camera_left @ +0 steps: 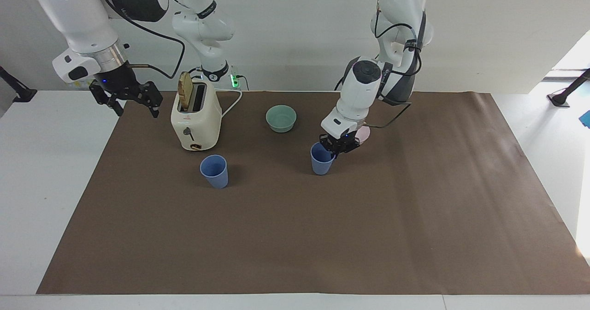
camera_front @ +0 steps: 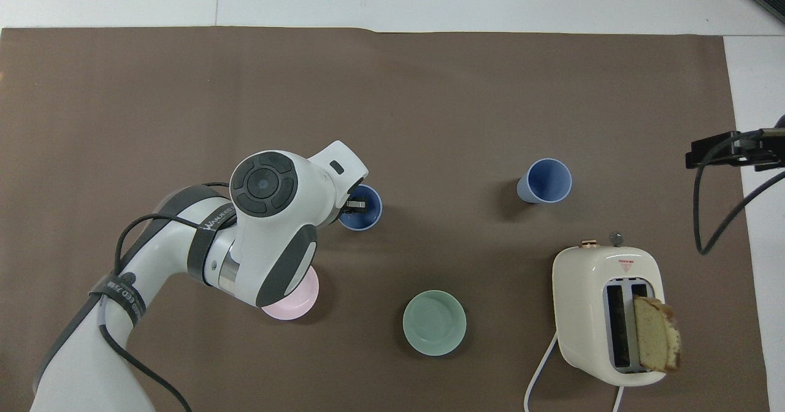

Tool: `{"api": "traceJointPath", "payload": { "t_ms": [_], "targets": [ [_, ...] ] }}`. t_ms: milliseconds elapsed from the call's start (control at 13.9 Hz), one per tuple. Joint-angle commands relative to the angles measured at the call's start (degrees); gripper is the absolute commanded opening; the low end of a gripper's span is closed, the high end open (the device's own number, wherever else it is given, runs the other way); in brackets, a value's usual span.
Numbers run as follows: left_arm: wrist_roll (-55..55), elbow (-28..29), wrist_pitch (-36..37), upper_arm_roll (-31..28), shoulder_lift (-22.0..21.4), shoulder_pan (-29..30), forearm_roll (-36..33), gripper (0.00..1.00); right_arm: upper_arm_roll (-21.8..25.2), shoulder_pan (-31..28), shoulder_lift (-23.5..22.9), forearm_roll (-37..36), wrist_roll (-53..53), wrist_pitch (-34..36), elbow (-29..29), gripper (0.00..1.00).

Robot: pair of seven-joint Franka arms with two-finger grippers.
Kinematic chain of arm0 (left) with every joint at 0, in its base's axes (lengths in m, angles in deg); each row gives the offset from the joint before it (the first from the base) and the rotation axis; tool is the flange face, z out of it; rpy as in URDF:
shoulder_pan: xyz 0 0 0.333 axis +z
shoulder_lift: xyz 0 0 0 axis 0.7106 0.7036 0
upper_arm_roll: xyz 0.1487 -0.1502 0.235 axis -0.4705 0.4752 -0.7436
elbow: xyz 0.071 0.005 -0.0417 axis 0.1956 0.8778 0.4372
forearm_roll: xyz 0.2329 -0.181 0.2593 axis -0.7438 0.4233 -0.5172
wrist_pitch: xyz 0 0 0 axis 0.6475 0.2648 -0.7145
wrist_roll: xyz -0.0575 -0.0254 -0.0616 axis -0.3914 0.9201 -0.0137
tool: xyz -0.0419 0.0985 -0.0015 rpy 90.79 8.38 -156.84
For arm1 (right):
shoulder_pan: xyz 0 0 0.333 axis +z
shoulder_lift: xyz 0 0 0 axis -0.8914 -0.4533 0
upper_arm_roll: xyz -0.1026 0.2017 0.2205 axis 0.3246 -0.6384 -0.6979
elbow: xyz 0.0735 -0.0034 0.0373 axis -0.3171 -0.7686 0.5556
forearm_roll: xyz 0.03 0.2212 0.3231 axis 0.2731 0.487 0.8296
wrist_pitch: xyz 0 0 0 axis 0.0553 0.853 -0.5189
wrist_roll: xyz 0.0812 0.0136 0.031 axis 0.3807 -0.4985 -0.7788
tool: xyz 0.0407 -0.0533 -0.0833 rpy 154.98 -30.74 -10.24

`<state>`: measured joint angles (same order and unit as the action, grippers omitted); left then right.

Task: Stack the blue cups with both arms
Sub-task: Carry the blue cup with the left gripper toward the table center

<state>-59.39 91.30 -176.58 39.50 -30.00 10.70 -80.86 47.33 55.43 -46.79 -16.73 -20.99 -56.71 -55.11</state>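
The table [camera_left: 295, 236] is seen from a high camera facing the robots, at some distance, with both arm bases at the top. It is also viewed steeply downward from above the robots' end. The brown mat [camera_front: 429, 93], toaster [camera_front: 604, 314] and bowls are shared, half a turn apart.

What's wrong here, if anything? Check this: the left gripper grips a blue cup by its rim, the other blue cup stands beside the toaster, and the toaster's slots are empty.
One slip: the toaster isn't empty; the overhead view shows a bread slice standing in one slot. Otherwise right: the left gripper pinches the held blue cup at its rim, and the other blue cup stands beside the toaster.
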Motion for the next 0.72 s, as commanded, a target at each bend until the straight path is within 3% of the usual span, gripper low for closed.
{"api": "traceJointPath", "payload": {
  "t_ms": [0, 216, 432, 649],
  "targets": [
    [-1.6, 1.2, -0.9, -0.9, -1.0, -1.2, 0.2, 0.02, -0.2, -0.6, 1.8, 0.2, -0.7, 0.1, -2.0, 1.00],
    [-1.3, 0.6, -0.9, -1.0, -0.7, -0.9, 0.2, 0.37, -0.2, -0.6, 1.8, 0.2, -0.6, 0.2, -2.0, 1.00],
    [-0.3, -0.5, 0.4, -1.6, -2.0, -0.1, 0.1, 0.98, -0.2, -0.6, 1.9, 0.2, -0.6, -0.1, -2.3, 1.00],
    [3.0, -1.2, 5.2, -1.8, -6.8, 3.9, -0.7, 1.00, -0.3, -0.3, 2.0, 0.7, -0.4, -1.4, -4.9, 1.00]
  ]
}}
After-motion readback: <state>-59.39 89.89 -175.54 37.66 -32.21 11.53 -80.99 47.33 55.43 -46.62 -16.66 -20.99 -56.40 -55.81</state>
